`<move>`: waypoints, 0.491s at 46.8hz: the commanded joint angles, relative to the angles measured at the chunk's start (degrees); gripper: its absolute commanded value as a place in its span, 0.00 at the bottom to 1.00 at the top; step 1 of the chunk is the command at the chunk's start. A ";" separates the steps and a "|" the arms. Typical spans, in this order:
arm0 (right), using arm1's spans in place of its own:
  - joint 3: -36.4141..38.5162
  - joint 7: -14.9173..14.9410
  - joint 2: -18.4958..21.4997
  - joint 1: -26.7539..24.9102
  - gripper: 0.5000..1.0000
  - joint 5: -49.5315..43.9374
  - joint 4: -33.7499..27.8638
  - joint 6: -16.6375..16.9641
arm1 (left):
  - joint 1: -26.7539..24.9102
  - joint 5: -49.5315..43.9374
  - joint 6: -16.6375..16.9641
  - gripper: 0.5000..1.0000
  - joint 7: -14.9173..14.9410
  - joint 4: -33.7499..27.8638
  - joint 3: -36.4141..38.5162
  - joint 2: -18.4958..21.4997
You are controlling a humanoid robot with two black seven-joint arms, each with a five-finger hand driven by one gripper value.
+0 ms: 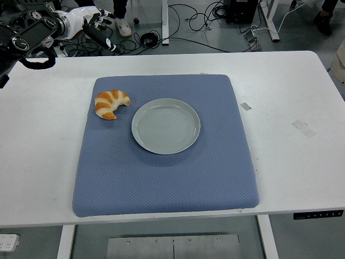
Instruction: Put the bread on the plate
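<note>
A golden croissant (111, 103) lies on the blue mat (167, 178), just left of an empty pale grey plate (166, 125) near the mat's middle. My left hand (100, 31) is at the top left, above the table's far edge, well up and behind the croissant. Its fingers (105, 39) are spread and point down to the right, holding nothing. The right arm is out of view.
The white table (291, 97) carries bits of tape (303, 128) at the right. Cables and table legs lie on the floor beyond the far edge, and a person's shoes (123, 26) show at the top.
</note>
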 commanded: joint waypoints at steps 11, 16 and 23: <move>0.00 0.01 0.00 0.19 1.00 0.01 0.00 -0.01 | -0.35 3.85 -7.87 0.89 0.19 0.05 0.38 0.69; 0.00 0.01 0.00 0.28 1.00 0.01 0.00 -0.01 | -0.44 5.87 -9.19 0.89 0.19 -0.04 0.47 0.78; 0.00 -0.08 0.00 0.28 1.00 0.01 0.00 -0.01 | 0.44 10.62 -10.42 0.89 0.01 -0.57 0.47 0.87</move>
